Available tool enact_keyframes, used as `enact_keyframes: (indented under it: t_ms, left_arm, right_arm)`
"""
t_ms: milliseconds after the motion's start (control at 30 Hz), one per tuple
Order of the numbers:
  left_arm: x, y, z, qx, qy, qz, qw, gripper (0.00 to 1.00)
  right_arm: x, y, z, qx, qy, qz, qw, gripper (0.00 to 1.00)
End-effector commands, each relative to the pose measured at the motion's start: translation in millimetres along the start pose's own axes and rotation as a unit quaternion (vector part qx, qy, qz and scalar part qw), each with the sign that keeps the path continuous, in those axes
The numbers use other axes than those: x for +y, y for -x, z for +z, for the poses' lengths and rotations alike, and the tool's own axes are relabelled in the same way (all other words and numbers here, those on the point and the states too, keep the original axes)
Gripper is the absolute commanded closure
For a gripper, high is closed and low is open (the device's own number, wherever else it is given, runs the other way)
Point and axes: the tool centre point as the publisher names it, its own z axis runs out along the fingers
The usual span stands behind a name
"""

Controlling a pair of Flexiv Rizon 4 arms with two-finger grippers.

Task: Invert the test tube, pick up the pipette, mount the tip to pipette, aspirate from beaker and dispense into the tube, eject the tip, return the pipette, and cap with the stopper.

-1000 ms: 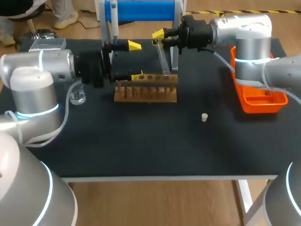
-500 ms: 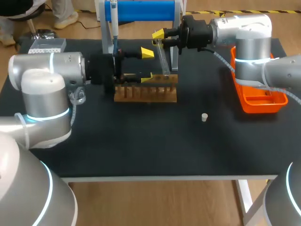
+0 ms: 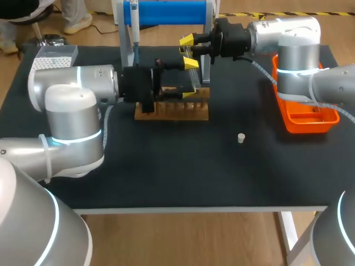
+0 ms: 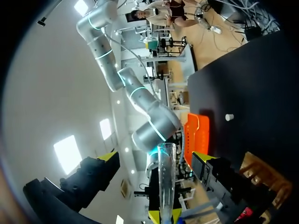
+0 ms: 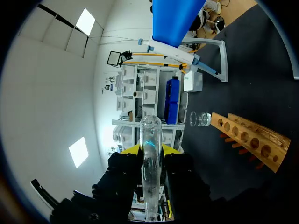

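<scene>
Test tube (image 3: pixel 193 72) is held about level high above the black table (image 3: pixel 166 166), one end well above the wooden rack (image 3: pixel 172 111). An orange tray (image 3: pixel 308 119) is set near the table's right edge. The right gripper (image 3: pixel 188 47) is clamped on the tube's end farther from the rack. The left gripper (image 3: pixel 191 77) is spread wide, with the tube between its fingers but untouched. A white stopper (image 3: pixel 241 138) is seen lying apart.
</scene>
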Motion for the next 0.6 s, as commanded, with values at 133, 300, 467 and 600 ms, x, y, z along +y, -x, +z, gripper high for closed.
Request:
enact_keyframes:
  t_ms: [133,300,467,600]
  left_arm:
    - [5.4,-3.4,16.0,0.002,-0.003,0.0,1.0,0.0]
    - [6.5,-3.6,15.5,0.004,-0.004,-0.003,1.0,0.0]
    - [7.2,-2.5,15.2,0.005,-0.005,-0.003,1.0,0.0]
    - [8.4,-2.7,15.2,0.006,-0.006,-0.004,1.0,0.05]
  right_arm:
    - [-0.6,-1.4,-0.5,-0.002,0.0,0.0,1.0,1.0]
    - [-0.6,-1.4,-0.5,-0.002,0.0,0.0,1.0,1.0]
    - [-0.6,-1.4,-0.5,-0.002,0.0,0.0,1.0,1.0]
    - [-0.6,-1.4,-0.5,-0.002,0.0,0.0,1.0,1.0]
